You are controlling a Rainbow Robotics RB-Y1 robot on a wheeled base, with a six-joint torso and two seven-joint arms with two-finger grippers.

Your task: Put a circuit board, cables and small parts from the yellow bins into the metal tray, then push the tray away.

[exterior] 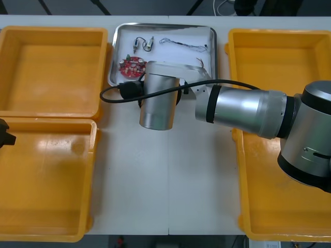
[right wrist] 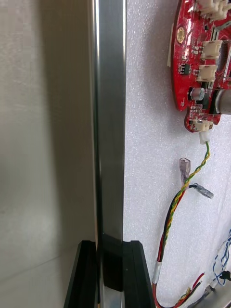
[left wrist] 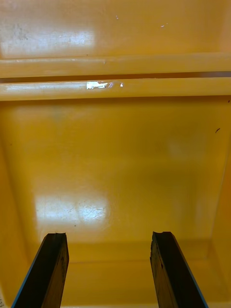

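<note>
"Shiny metal tray (exterior: 115,51), who holds it?"
"I do. My right pincer (right wrist: 109,243) is clenched on its rim, near the red circuit board (exterior: 131,66). The cables (right wrist: 167,228) and small metal parts (exterior: 150,44) lie inside too."
"And your left pincer (left wrist: 109,236)?"
"Released, over a yellow bin (left wrist: 115,159) at the bench's (exterior: 165,181) left."

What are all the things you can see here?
yellow bins: four, yellow, two at each side of the table
table: one, light, under everything
metal tray: one, shiny, white inside, between the far bins
circuit board: one, red, in the tray
cables: two, one red and yellow, one blue and white, in the tray
small metal parts: two, silvery, in the tray
right arm: one, silver, reaching to the tray
right fingers: two, black, shut on the tray's rim
left fingers: two, black, open over a left bin
</note>
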